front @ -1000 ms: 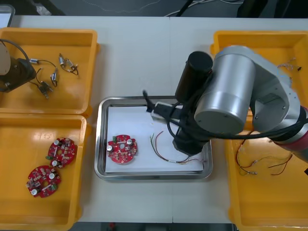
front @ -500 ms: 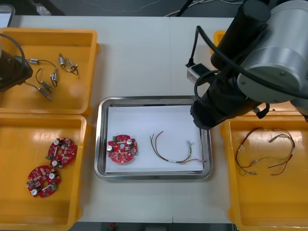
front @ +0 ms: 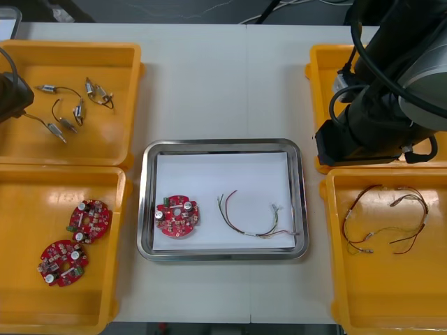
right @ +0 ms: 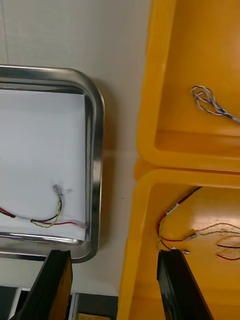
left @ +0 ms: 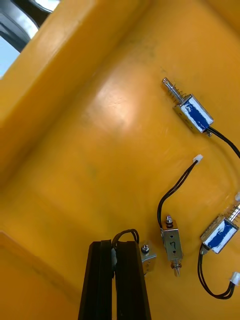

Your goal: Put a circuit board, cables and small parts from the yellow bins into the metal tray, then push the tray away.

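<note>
The left hand [left: 115, 246] is closed on a thin black cable [left: 125, 233], which loops out just above its fingertips. The small metal part [left: 148, 256] on that cable hangs below the fingers, over the floor of the yellow bin [left: 60, 150]. A second part [left: 171, 245] lies just beyond it, and two blue-marked parts [left: 195, 112] sit farther out, their cables curling close to one another.

The main risk is the grip itself. The hand holds only the cable, not the body of the part, so the cable could slide through the fingers on the lift. The part would then swing and perhaps fall short of the metal tray [front: 148, 202]. The tray is well off to the hand's side, across the bin wall and a strip of bench [front: 209, 91]. A low lift could catch the dangling part on that wall. The neighbouring cables could also snag and be dragged along.

The right hand [right: 115, 255] is open and empty, over the bench just beside the tray's rim. The circuit board [front: 176, 215] and a red and yellow cable [right: 35, 221] already lie in the tray, so a careless drop could knock them.
</note>
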